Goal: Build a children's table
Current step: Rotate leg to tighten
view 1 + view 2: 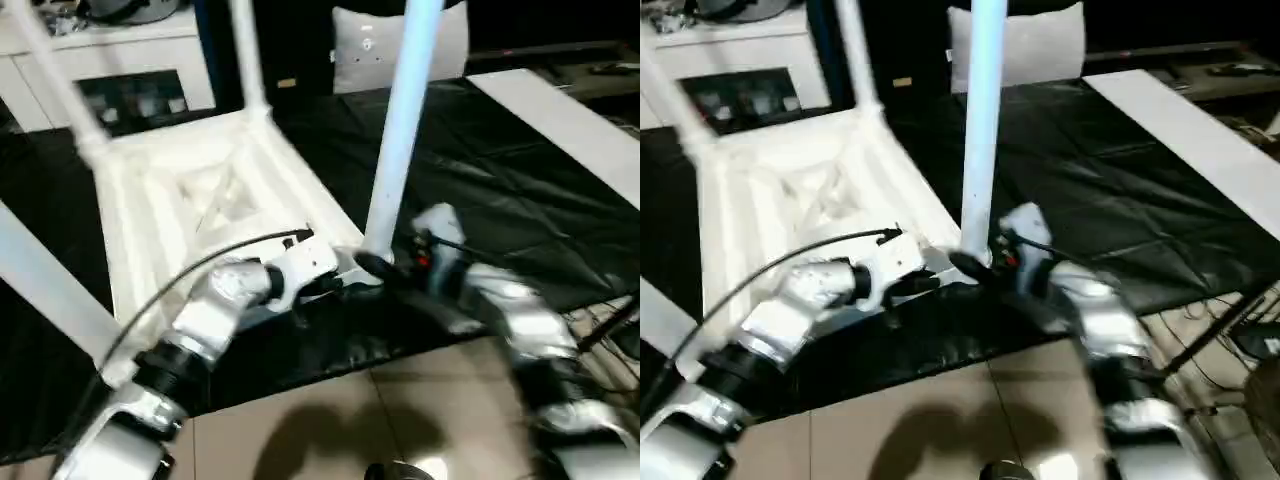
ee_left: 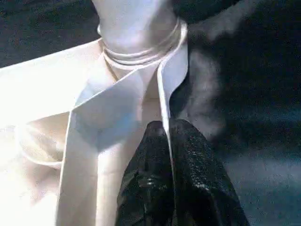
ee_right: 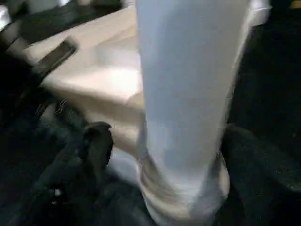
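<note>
The children's table lies upside down on a black mat, its ribbed white top (image 1: 200,200) facing up. A long white leg (image 1: 400,120) stands upright in the near right corner socket. Other legs (image 1: 248,50) (image 1: 60,90) (image 1: 40,280) rise from the other corners. My left gripper (image 1: 335,283) is shut on the top's thin rim beside that socket; the rim (image 2: 160,89) runs between its fingers (image 2: 146,160). My right gripper (image 1: 385,265) stands open around the base of the leg (image 3: 188,94). One finger (image 3: 96,141) is clear of the tube on its side.
A white cabinet (image 1: 120,50) with glass doors stands at the back left, a grey cushion (image 1: 360,50) behind the table. A white board (image 1: 570,120) lies on the black mat (image 1: 480,170) at the right. Tiled floor (image 1: 330,420) and cables (image 1: 610,330) are near me.
</note>
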Available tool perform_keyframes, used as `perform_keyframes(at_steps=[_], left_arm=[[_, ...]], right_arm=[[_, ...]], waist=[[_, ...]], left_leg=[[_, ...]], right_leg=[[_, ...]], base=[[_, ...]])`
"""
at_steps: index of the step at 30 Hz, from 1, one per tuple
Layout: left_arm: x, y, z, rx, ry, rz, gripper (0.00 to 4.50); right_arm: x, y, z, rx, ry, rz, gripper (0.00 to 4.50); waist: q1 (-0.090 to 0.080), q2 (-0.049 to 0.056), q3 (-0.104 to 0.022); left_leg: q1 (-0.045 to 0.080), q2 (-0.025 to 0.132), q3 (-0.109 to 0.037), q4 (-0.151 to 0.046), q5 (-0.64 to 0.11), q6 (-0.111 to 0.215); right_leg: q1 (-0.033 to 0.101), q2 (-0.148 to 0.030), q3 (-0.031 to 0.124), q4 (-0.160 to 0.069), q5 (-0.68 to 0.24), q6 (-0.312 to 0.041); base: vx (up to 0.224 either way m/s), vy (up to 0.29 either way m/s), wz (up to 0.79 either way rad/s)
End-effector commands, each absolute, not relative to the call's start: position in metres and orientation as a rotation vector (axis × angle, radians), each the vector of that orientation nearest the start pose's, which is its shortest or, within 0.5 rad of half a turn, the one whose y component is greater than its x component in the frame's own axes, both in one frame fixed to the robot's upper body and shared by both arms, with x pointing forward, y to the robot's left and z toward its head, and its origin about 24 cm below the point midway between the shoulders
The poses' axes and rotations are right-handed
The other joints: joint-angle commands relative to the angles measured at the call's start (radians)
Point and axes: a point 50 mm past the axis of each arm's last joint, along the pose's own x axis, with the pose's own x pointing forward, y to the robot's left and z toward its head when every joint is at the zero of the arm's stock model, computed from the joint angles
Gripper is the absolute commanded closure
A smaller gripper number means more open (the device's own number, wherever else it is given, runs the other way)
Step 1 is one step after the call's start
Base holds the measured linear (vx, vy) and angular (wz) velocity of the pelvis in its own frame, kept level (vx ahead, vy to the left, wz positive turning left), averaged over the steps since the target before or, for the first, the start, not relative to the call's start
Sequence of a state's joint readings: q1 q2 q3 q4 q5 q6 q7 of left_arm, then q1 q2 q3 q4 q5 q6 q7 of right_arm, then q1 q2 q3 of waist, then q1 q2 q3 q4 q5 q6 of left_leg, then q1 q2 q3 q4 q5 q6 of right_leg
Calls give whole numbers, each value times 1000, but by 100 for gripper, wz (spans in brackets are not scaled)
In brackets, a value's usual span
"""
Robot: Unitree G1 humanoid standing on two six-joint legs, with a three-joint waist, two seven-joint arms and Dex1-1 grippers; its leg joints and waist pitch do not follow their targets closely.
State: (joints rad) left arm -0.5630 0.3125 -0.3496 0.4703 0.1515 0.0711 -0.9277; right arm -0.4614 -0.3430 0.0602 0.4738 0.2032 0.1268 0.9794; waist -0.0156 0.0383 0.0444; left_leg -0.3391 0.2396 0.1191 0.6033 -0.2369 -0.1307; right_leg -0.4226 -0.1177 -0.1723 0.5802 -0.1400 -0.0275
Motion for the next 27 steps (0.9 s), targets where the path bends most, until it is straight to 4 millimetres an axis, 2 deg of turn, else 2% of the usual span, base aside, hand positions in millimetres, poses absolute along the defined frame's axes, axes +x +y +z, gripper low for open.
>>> perform_keyframes(at_steps=[1,2,3,4,5,8,9,11,12,17,18,20,22,23,27], left_arm=[[308,106,43,673,358,-1326,450],[308,106,43,673,358,-1326,450],[303,108,43,691,354,-1415,450],[303,108,43,691,354,-1415,450],[299,109,43,700,355,-1495,450],[291,109,44,710,347,-1627,450],[290,108,44,718,346,-1660,450],[290,108,44,719,347,-1662,450],[286,106,43,743,347,-1731,450],[284,103,41,783,343,-1783,450],[284,102,41,786,342,-1792,450],[284,103,41,783,341,-1796,450],[284,102,41,780,340,-1804,450],[284,102,41,780,340,-1804,450],[285,103,40,781,345,-1808,450]], right_arm=[[309,-163,69,-110,204,1091,19],[309,-163,69,-110,204,1091,19],[304,-169,72,-141,221,1156,8],[304,-169,72,-141,221,1156,8],[301,-173,73,-173,236,1203,8],[297,-176,75,-207,262,1267,8],[296,-176,75,-211,269,1288,8],[296,-176,75,-211,269,1290,8],[295,-174,75,-214,283,1340,33],[291,-167,74,-170,310,1418,54],[288,-165,74,-146,325,1453,82],[287,-164,74,-138,329,1463,87],[286,-163,73,-121,340,1481,101],[286,-163,73,-121,340,1481,125],[286,-160,71,-100,351,1507,150]], waist=[[12,-4,-81],[14,-6,-80],[23,-5,-78],[28,-6,-77],[30,-7,-76],[48,-6,-72],[57,-6,-71],[63,-6,-70],[70,-8,-71],[76,-9,-72],[77,-11,-74],[79,-10,-75],[83,-10,-74],[84,-11,-74],[93,-12,-74]], left_leg=[[-28,-27,33,-48,73,221],[-27,-26,34,-49,66,221],[-23,-23,37,-52,44,208],[-22,-22,38,-53,28,201],[-22,-20,39,-55,13,192],[-15,-15,44,-63,-44,150],[-8,-14,47,-65,-70,136],[-7,-13,49,-68,-86,119],[-4,-12,52,-69,-95,110],[-4,-15,55,-69,-86,108],[-5,-15,55,-68,-76,108],[-7,-14,56,-67,-64,111],[-5,-15,57,-68,-67,109],[-6,-15,58,-67,-69,107],[-5,-16,59,-68,-72,94]], right_leg=[[89,-21,56,-34,-72,-245],[88,-20,55,-36,-85,-243],[87,-21,58,-39,-121,-240],[87,-21,58,-42,-139,-237],[87,-22,59,-42,-155,-234],[83,-20,64,-47,-209,-217],[78,-18,69,-50,-230,-215],[79,-16,75,-46,-222,-222],[79,-16,77,-45,-225,-218],[80,-14,82,-42,-212,-214],[82,-14,84,-40,-198,-218],[82,-15,84,-38,-189,-218],[81,-15,84,-41,-206,-213],[81,-15,84,-42,-211,-211],[80,-15,85,-44,-236,-195]], base=[[0,0,0],[0,0,0],[0,0,0],[0,0,0],[0,0,0],[0,0,0],[0,0,0],[0,0,0],[0,0,0],[0,0,0],[0,0,0],[0,0,0],[0,0,0],[0,0,0],[0,0,0]])
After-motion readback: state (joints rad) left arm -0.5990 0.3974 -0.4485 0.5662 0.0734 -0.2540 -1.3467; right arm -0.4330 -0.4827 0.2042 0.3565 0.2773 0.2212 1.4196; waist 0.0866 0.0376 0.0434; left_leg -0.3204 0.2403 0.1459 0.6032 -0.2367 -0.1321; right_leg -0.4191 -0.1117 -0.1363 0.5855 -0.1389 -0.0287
